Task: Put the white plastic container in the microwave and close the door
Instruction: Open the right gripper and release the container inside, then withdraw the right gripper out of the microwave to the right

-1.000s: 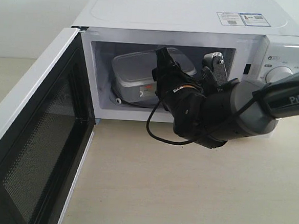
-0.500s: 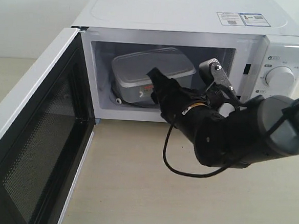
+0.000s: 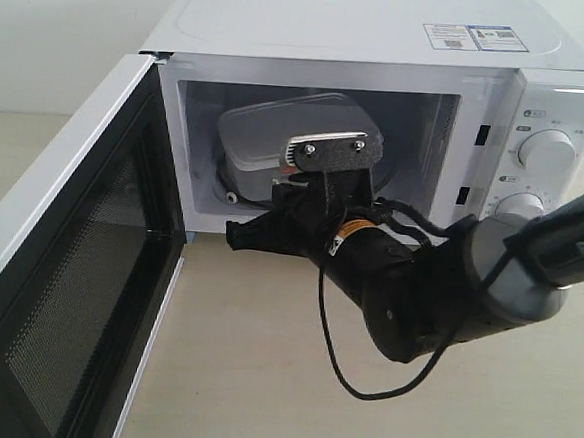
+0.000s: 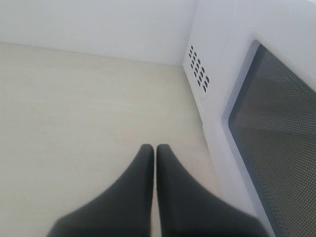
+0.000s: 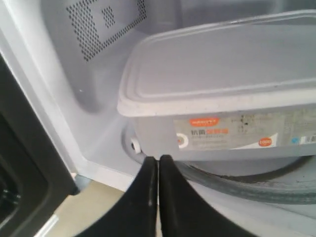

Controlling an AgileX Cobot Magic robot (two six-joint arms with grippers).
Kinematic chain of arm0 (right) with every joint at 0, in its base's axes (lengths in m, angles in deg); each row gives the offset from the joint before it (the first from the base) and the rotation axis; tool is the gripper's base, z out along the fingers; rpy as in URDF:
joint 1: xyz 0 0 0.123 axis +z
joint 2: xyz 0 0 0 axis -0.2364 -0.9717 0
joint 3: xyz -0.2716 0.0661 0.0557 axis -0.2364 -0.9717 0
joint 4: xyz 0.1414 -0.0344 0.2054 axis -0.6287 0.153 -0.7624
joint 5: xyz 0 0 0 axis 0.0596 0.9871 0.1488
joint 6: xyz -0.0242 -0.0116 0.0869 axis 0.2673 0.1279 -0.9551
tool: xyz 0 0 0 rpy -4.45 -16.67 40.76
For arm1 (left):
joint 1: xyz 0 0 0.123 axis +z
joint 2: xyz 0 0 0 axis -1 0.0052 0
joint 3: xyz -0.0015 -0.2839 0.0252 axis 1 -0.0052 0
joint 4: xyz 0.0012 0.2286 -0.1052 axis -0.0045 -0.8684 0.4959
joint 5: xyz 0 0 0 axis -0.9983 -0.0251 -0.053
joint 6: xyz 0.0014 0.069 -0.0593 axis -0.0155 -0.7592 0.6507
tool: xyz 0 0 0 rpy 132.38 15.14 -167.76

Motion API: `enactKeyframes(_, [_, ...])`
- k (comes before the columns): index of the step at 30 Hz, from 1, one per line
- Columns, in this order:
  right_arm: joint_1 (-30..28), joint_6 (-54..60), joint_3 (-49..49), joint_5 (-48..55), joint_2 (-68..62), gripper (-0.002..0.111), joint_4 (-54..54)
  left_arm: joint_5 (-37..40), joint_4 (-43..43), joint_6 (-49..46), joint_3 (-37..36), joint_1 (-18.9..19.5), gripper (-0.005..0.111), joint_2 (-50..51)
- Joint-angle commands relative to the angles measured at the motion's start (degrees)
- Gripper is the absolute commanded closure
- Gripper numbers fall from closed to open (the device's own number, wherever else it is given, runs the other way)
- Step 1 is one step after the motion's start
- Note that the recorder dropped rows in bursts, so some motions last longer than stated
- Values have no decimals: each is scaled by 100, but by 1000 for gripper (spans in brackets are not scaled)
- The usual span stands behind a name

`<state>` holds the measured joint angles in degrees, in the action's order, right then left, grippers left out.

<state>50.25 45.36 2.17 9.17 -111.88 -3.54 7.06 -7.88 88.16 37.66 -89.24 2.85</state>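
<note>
- Since the earlier frames, the right hand [image 3: 237, 234] had been drawn back out of the cavity and turned, so that its fingers were pointed leftward low over the desk [image 3: 241, 376]. The white plastic container [image 3: 263, 127] had been left in place inside.
- At far left, the door [image 3: 58, 263] was swung wide open, with its black mesh inner face exposed.
- The left hand [image 4: 154, 150] was seen only in its own wrist view. It was clenched, fingertips pressed together on nothing, over bare desk near the door and the vented side wall of the microwave [image 3: 366, 24].
- The container was seated on the glass turntable [image 5: 232, 185] in the left part of the cavity, lid on, with its red-and-white label [image 5: 224, 136] turned toward the opening. In the exterior view it was partly hidden by the right wrist's camera bracket [image 3: 327, 151].
- The right hand was likewise clenched and empty, clear of the container, just in front of the cavity's lower edge.
- A black cable [image 3: 346, 378] was looped below the right arm, above the desk.
- At far right, two round dials [image 3: 547, 149] were set on the control panel, and stickers [image 3: 475, 36] were fixed to the top.
</note>
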Motion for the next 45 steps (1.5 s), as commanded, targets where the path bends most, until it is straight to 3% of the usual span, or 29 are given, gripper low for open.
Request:
enactKeyframes(1, [-9, 310, 382, -296, -356, 108, -189, -43, 30, 37, -22, -39, 103, -13])
enactKeyframes(13, [-90, 849, 1524, -275, -1026, 108, -856, -43, 30, 37, -22, -39, 103, -13])
enactKeyframes(21, [-143, 859, 1637, 56, -913, 108, -842, -43, 30, 37, -22, -39, 103, -13])
enactKeyframes(27, [32, 866, 1104, 386, -317, 108, -841, -43, 30, 37, -22, -39, 103, -13])
enactKeyframes(37, [71, 844, -692, 913, 1012, 108, -881, -43, 30, 37, -22, -39, 103, -13])
enactKeyframes(45, [71, 1311, -967, 4679, 2926, 108, -836, -43, 30, 37, -22, -39, 103, -13])
